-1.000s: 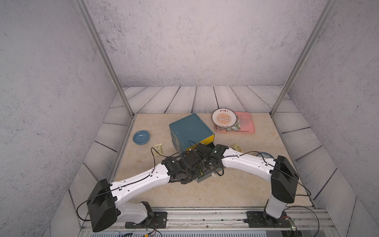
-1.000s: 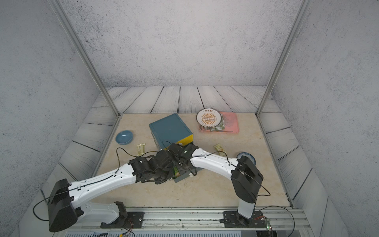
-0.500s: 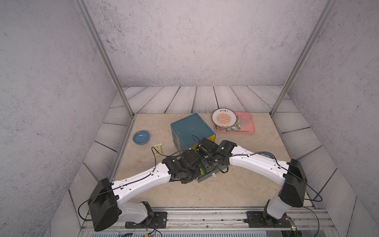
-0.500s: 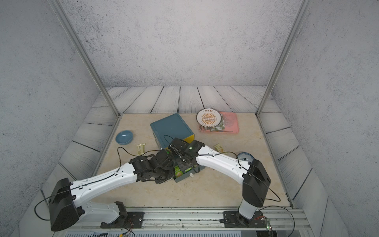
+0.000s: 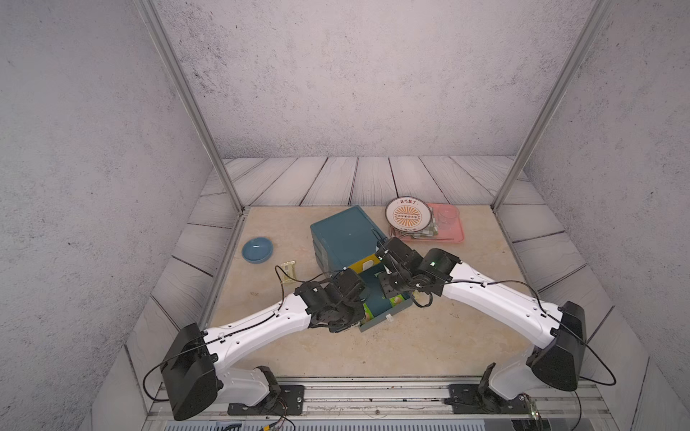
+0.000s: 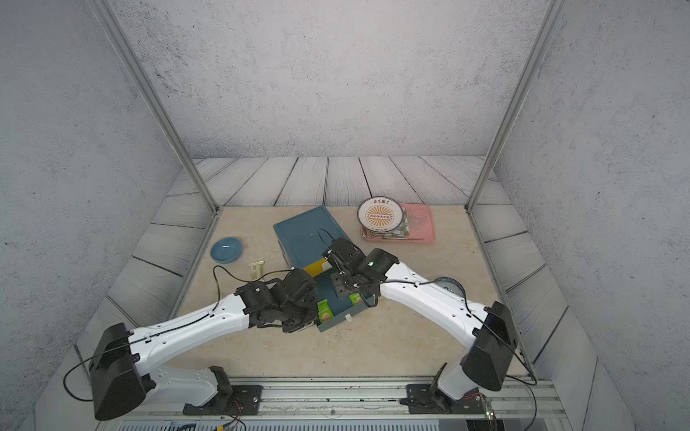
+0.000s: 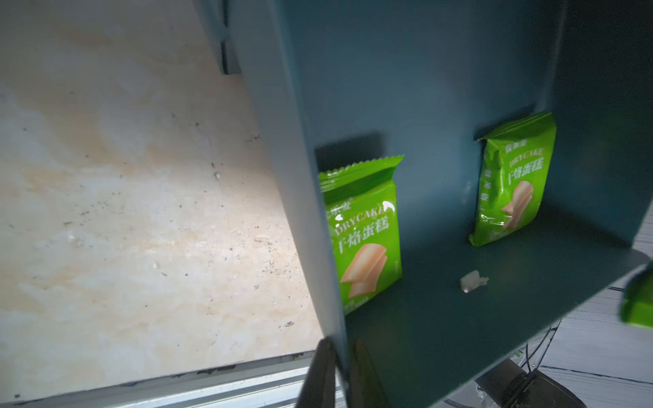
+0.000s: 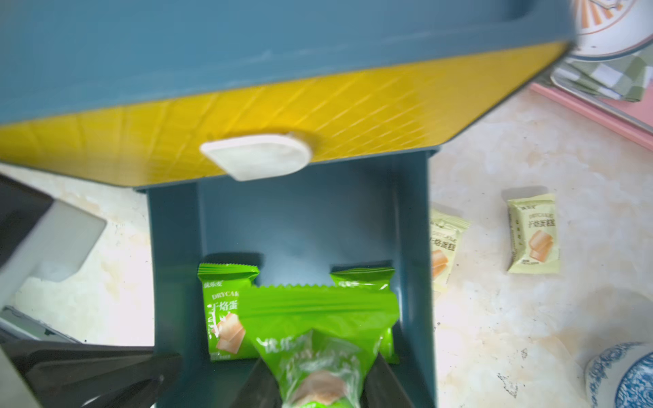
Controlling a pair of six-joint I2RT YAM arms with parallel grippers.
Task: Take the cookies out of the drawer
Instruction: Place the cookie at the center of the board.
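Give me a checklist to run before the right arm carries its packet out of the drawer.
1. Grip: right gripper shut on held packet: ok.
2. Brace: left gripper shut on drawer wall: ok.
3. Access: drawer pulled open: ok.
4. Clearance: held packet above drawer wall: cannot tell.
5. Emptied: not ok, two green packets inside.
6. Drop spot: bare table beside pale packets: ok.
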